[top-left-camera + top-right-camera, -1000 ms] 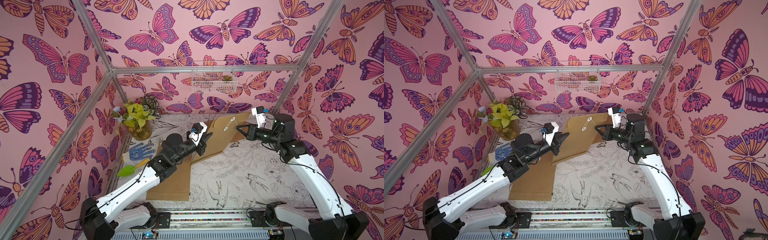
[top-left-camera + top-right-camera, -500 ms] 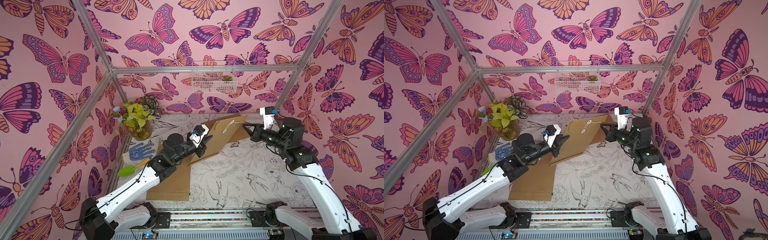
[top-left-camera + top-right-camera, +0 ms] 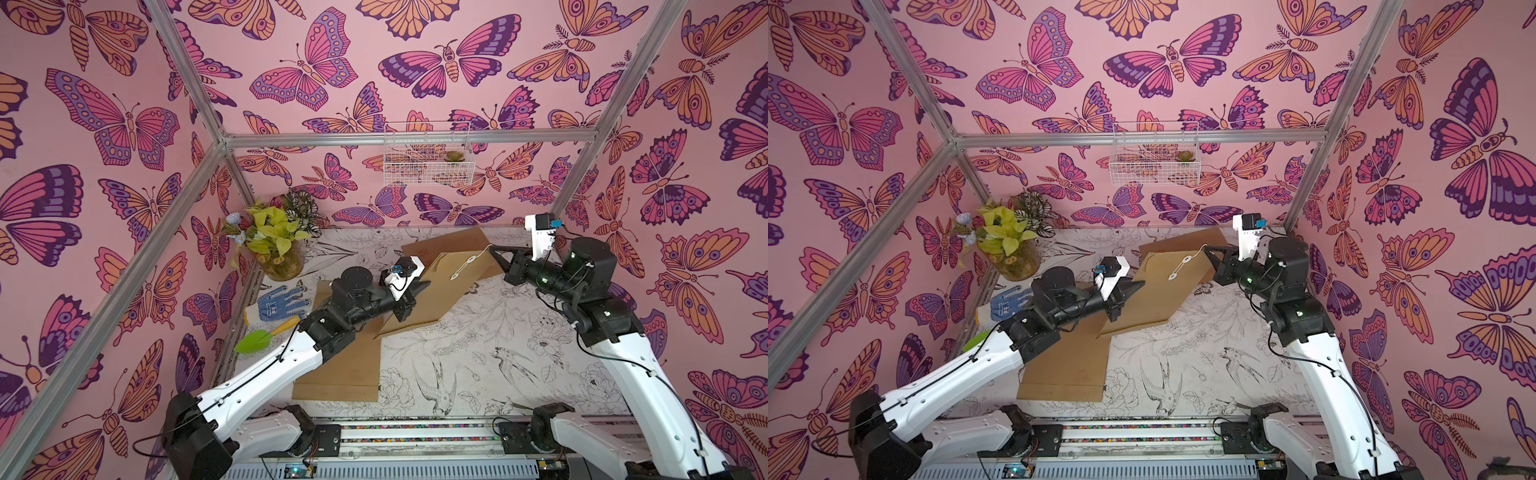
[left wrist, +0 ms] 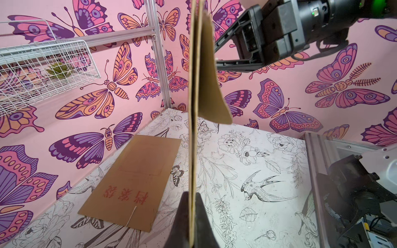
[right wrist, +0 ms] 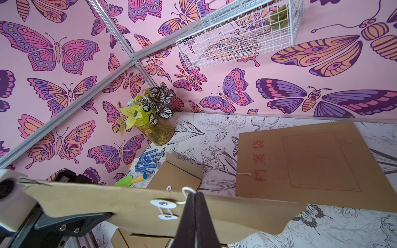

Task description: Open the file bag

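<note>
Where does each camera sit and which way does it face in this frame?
Both top views: high above the base, looking down; left arm, right arm, brown paper file bag.
Left wrist: along left claw pinching the bag's edge; right arm beyond.
Right wrist: along right claw gripping the white string.
Both wrists share: white wire basket.

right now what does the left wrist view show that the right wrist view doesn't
Only left wrist: the file bag edge-on, with the gap under its flap, and the right arm. Only right wrist: the file bag's string and two white discs, plant, glove, green trowel. Both: the file bag, the wire basket and a red-lettered folder lying flat.
</note>
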